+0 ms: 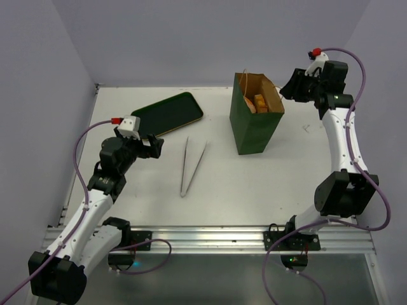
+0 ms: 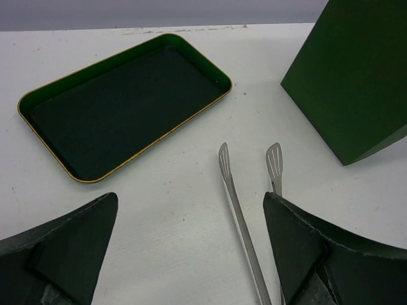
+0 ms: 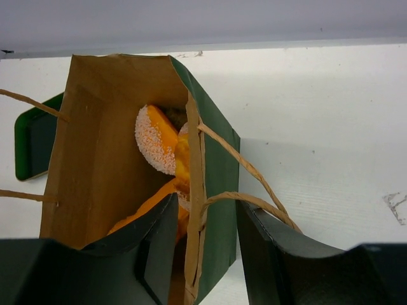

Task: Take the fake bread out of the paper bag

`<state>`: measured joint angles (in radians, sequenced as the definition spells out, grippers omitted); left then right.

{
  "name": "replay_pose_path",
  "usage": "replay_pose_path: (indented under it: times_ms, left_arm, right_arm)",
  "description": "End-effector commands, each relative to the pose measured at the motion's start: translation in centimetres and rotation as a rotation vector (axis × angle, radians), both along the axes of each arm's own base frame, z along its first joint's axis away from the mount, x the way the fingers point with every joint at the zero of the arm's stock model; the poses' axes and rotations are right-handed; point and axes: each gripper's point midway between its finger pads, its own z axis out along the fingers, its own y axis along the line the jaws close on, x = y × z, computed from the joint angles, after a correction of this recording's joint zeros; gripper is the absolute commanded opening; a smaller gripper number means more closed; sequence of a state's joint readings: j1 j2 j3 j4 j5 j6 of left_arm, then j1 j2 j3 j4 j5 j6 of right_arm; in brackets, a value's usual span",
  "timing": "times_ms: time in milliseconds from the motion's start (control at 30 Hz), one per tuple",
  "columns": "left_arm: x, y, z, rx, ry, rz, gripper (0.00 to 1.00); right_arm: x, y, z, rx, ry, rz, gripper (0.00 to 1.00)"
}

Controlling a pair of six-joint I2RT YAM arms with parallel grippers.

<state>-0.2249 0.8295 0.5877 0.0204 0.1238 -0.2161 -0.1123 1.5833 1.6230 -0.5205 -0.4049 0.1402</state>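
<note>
The right end effector [image 3: 206, 203] hangs at the top of the paper bag [image 3: 95, 159], its jaws at a narrow, half-drawn gap; both fingers are still outside the bag, just short of its rim. The fake bread [image 3: 156, 140] lies just ahead of the left finger, down inside the bag: an orange piece with a pale sugared face, more orange below it. The bag stands upright on the counter [image 1: 254, 184].

The left end effector [image 2: 191, 198] hovers well above the counter with its jaws wide and nothing between them; a pair of metal tongs [image 2: 238, 210] lies directly ahead, their handles running under its right finger; the dark green tray [image 2: 127, 101] lies ahead and to its left, well apart; the bag's green side stands ahead to its right.
</note>
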Motion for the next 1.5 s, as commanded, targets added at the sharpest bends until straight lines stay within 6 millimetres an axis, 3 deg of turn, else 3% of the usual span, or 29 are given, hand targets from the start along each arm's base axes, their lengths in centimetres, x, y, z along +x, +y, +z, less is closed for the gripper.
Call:
replay_pose_path:
  times_ms: [0, 300, 467, 567, 633, 700, 733, 833, 1000, 1133, 1167, 1233, 1267, 1333, 1367, 1433, 1467]
  left_arm:
    - [0.4, -0.3, 2.7, 0.001, -0.066, -0.021, 1.0]
    - [0.4, -0.4, 2.7, 0.002, -0.067, -0.025, 1.0]
    - [0.4, -0.5, 2.7, 0.001, -0.067, -0.029, 1.0]
    - [0.3, -0.5, 2.7, 0.002, -0.067, -0.032, 1.0]
    - [0.3, -0.5, 2.6, 0.001, -0.065, -0.034, 1.0]
    - [0.3, -0.6, 2.8, -0.001, -0.069, -0.037, 1.0]
    - [0.3, -0.6, 2.8, -0.001, -0.068, -0.04, 1.0]
    - [0.1, -1.3, 2.9, -0.011, -0.072, -0.08, 1.0]
    - [-1.0, -4.6, 2.4, -0.061, -0.055, -0.271, 1.0]
    - [-1.2, -5.5, 1.9, -0.067, -0.029, -0.314, 1.0]
    - [-1.3, -5.7, 1.7, -0.066, -0.021, -0.32, 1.0]
    - [-1.5, -6.1, 1.6, -0.069, -0.014, -0.341, 1.0]
    - [-1.6, -6.3, 1.5, -0.072, -0.01, -0.351, 1.0]
    - [-1.9, -7.2, 1.0, -0.074, 0.012, -0.39, 1.0]
    - [-2.1, -7.7, 0.6, -0.073, 0.025, -0.408, 1.0]
    - [-2.1, -8.1, -0.7, -0.063, 0.08, -0.415, 1.0]
    - [-2.0, -8.3, -0.8, -0.06, 0.091, -0.417, 1.0]
  right_arm:
    - [0.3, 0.0, 0.1, -0.042, -0.021, 0.023, 0.46]
    - [0.8, 1.5, -2.9, -0.108, 0.046, 0.071, 0.48]
    - [1.2, 2.0, -4.3, -0.151, 0.084, 0.075, 0.43]
    - [1.5, 2.1, -4.7, -0.185, 0.085, 0.088, 0.31]
    - [1.6, 2.1, -4.5, -0.196, 0.079, 0.088, 0.15]
    - [1.7, 2.0, -4.0, -0.199, 0.064, 0.084, 0.01]
    - [1.6, 2.0, -3.7, -0.199, 0.056, 0.083, 0.0]
    - [1.7, 1.7, -2.1, -0.214, 0.012, 0.069, 0.0]
    - [2.0, 0.0, 3.1, -0.306, -0.122, -0.005, 0.0]
    - [1.7, -1.9, 6.4, -0.404, -0.225, -0.079, 0.0]
    - [1.5, -2.3, 6.1, -0.425, -0.225, -0.088, 0.0]
    - [0.8, -3.0, 7.8, -0.474, -0.29, -0.114, 0.0]
    - [0.5, -3.0, 6.4, -0.49, -0.271, -0.101, 0.0]
    - [-0.6, -1.5, 6.4, -0.522, -0.307, -0.041, 0.0]
    - [-1.2, -1.0, 3.8, -0.534, -0.264, -0.006, 0.0]
    - [-2.5, 0.5, 2.4, -0.572, -0.273, 0.07, 0.0]
    - [-3.3, 1.0, -0.9, -0.58, -0.218, 0.113, 0.0]
